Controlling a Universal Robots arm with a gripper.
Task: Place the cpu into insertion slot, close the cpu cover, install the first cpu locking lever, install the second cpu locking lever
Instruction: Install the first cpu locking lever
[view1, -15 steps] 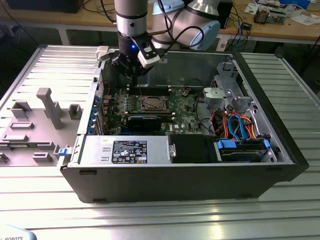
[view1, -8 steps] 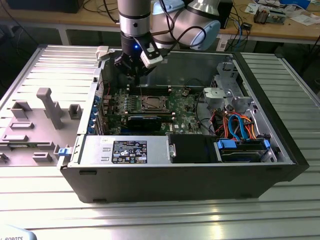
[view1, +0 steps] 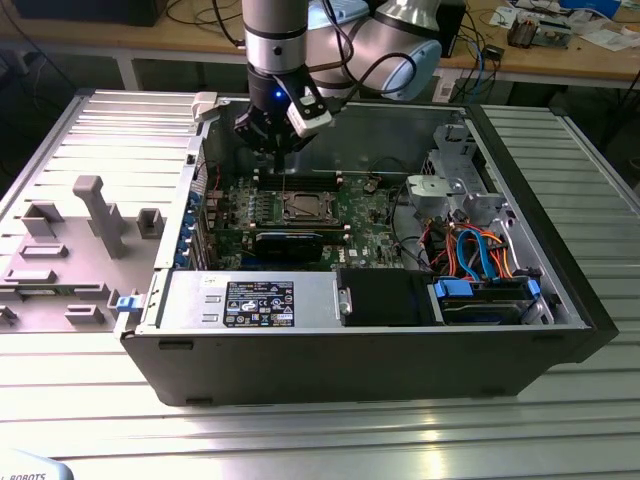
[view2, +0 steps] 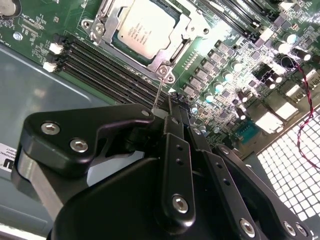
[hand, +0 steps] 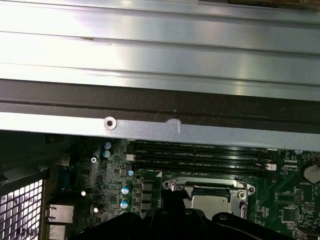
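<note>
**Carrier.** Ribbed aluminium tabletop (view1: 300, 430) bearing an open black-and-grey computer case (view1: 350, 370) laid on its side. A grey plastic fixture block (view1: 90, 230) lies by the tabletop edge on the exterior view's left.

**Clearances.** Green motherboard (view1: 370, 215) on the case floor, walled on all sides. The plain grey case wall (hand: 150, 75) stands close behind the long black memory slots (view2: 100, 65). A perforated metal panel (view2: 285, 165) closes the adjoining side. Open room lies above the board only.

**Task item.** Small flat square chip with dull silver-grey top, the cpu (view2: 145, 27). It lies flat, metal face up, seated in the square dark silver-rimmed insertion slot (view1: 302, 208) near the board's middle. Being square it has no long axis; its edges run parallel to the memory slots. The thin silvery frame-plate cpu cover (view2: 160, 62) lies down around it.

**Lever.** Thin silvery wire locking lever (view2: 159, 90). Its long axis runs from the socket corner across the memory slots to the jaws.

**Arm.** Silver-and-black column descending vertically, wrist down. The black gripper (view2: 167, 110) hangs low inside the case by its far wall, just beside the socket. The jaws are drawn together, clenched on the lever's free end.
</note>
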